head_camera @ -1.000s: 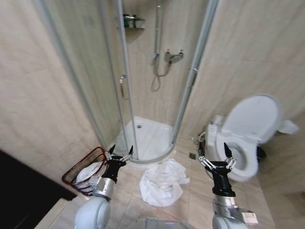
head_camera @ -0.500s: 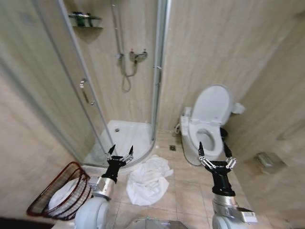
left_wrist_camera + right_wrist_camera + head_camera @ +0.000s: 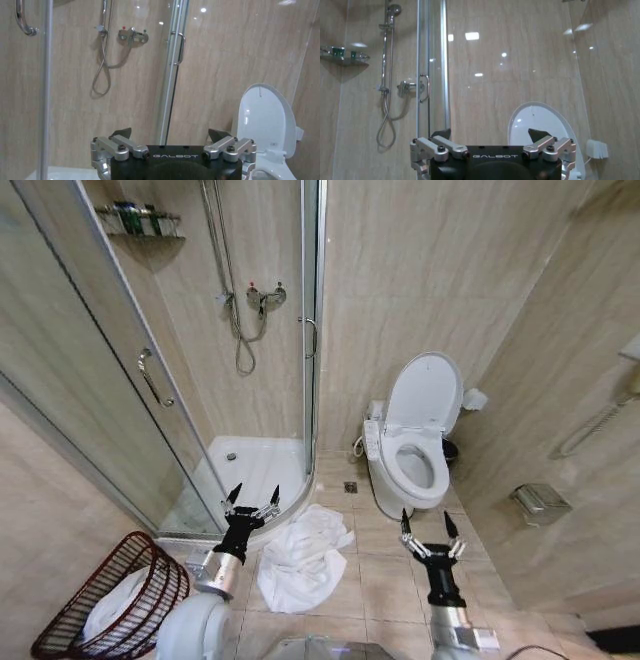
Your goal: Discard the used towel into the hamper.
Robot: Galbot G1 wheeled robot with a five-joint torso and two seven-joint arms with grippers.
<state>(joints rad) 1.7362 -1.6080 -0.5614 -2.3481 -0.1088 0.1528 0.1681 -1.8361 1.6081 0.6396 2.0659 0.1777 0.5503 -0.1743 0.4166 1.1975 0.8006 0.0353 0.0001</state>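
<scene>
Towel (image 3: 298, 556) lay crumpled on floor between spread, empty left fingers (image 3: 250, 498) and right fingers (image 3: 428, 525); view swung right, hamper (image 3: 110, 600) slid left; pickup still pending.

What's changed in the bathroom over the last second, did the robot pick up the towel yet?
No. Only the view swung: the camera turned right, so the hamper slid to the lower left and the toilet moved toward centre. The right gripper sits a little lower in the picture. The towel stays crumpled on the floor, and the left gripper and right gripper remain open and empty.
</scene>
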